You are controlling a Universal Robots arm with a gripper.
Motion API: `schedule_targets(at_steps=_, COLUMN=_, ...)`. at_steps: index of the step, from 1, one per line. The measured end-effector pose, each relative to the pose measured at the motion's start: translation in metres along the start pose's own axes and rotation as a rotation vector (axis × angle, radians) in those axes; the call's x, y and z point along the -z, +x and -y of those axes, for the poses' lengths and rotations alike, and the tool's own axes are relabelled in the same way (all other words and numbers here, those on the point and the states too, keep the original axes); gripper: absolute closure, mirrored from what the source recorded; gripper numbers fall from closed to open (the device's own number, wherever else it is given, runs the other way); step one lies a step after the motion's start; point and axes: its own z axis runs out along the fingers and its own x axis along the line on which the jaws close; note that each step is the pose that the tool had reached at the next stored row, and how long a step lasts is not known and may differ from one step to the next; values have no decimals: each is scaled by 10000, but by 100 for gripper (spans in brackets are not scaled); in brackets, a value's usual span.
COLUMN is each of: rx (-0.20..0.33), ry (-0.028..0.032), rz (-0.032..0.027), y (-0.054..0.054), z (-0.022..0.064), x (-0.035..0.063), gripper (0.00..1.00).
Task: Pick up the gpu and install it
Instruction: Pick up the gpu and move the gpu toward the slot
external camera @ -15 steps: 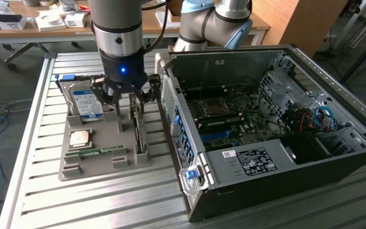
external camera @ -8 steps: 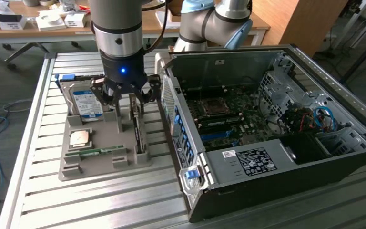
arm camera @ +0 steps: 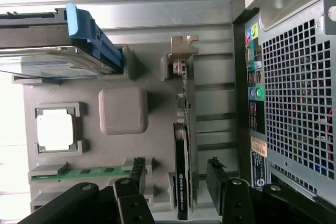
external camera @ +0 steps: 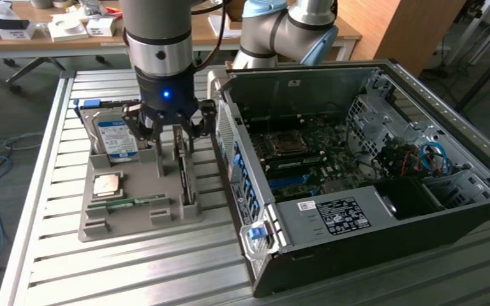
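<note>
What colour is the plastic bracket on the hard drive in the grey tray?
Blue. The bracket on the hard drive shows best in the wrist view.

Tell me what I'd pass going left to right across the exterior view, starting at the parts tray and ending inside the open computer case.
hard drive → gpu → CPU socket → blue cables

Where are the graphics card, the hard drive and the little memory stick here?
gpu (arm camera: 181,171): wrist view, on its dark edge.
hard drive (external camera: 115,139): exterior view, on its blue-white label.
memory stick (arm camera: 89,172): wrist view, on its green board.
</note>
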Motion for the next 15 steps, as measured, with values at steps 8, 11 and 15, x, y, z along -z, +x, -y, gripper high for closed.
schedule_targets(at_steps=8, rx=0, ry=0, rz=1, y=-2, z=0, x=-16, gripper=41)
schedule_targets(at_steps=11, rx=1, ry=0, rz=1, y=-1, z=2, x=-43, gripper=41)
schedule_targets(at_steps=15, rx=1, ry=0, rz=0, y=0, z=4, x=-89, gripper=41)
